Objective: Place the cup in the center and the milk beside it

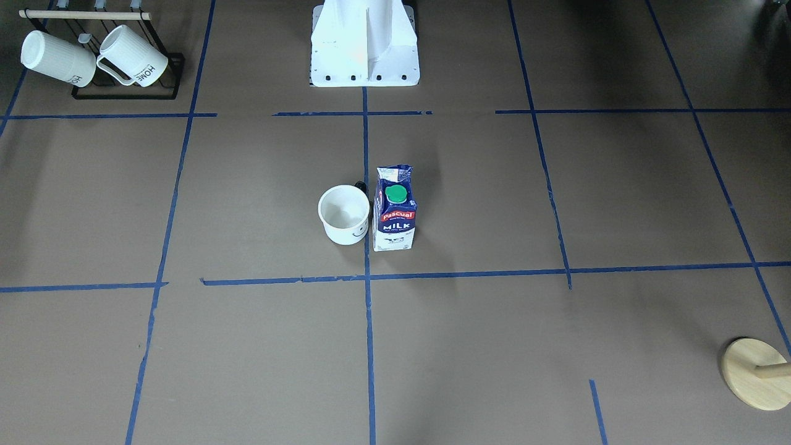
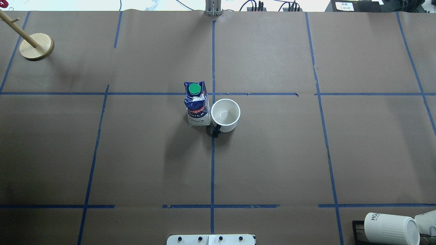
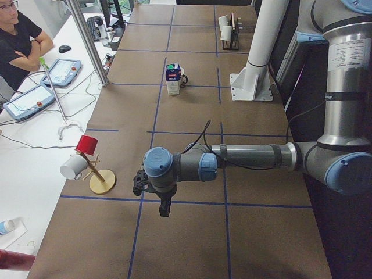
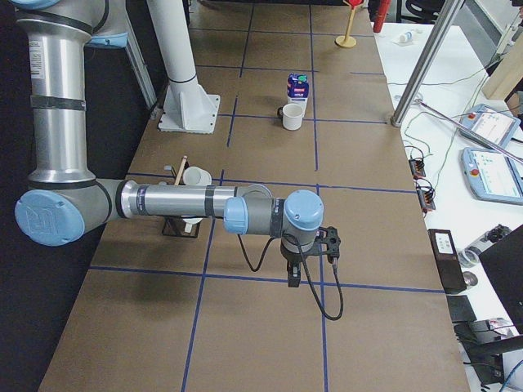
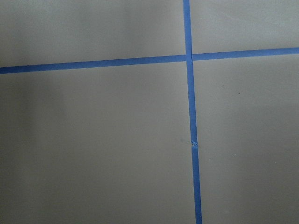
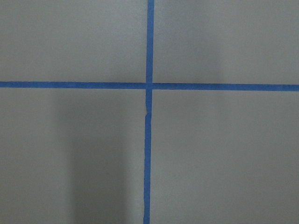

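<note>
The white cup (image 1: 344, 215) with a smiley face and a black handle stands upright in the center square (image 1: 469, 198), just beside the middle tape line. The blue and white milk carton (image 1: 394, 213) with a green cap stands upright close beside it, almost touching. Both also show in the overhead view, the cup (image 2: 225, 115) to the right of the milk (image 2: 197, 103). My left gripper (image 3: 165, 206) and right gripper (image 4: 294, 278) hang over the table's two ends, far from both objects. I cannot tell whether they are open or shut. The wrist views show only tape crossings.
A black rack with ribbed white "HOME" mugs (image 1: 123, 62) stands at the robot's right near corner. A wooden mug tree (image 2: 36, 46) stands at the far left corner. The robot's white base (image 1: 364, 43) is at the near edge. An operator (image 3: 17, 40) sits beside the table.
</note>
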### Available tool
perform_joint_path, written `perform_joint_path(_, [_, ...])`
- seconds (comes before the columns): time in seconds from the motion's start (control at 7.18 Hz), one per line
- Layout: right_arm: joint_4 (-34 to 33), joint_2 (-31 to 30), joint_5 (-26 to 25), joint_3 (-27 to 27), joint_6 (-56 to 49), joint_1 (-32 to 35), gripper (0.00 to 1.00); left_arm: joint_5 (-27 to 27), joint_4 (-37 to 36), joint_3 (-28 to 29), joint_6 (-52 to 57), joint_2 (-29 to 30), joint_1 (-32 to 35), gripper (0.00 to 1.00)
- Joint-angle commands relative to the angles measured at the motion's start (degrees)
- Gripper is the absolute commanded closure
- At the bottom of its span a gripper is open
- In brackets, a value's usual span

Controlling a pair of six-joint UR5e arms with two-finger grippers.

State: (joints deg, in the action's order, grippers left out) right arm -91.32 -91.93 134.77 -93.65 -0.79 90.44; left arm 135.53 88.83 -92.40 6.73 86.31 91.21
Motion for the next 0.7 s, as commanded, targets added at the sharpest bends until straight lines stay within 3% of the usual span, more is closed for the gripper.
perform_joint_path(0.0, [0.0,0.1,0.0,0.0,0.0,0.0,0.0,0.0,0.0,0.0,0.0,0.0,0.0,0.0])
perform_joint_path(0.56, [0.1,0.3,0.0,-0.3,0.0,0.0,0.0,0.0,0.0,-0.3,0.0,0.1,0.6,0.0])
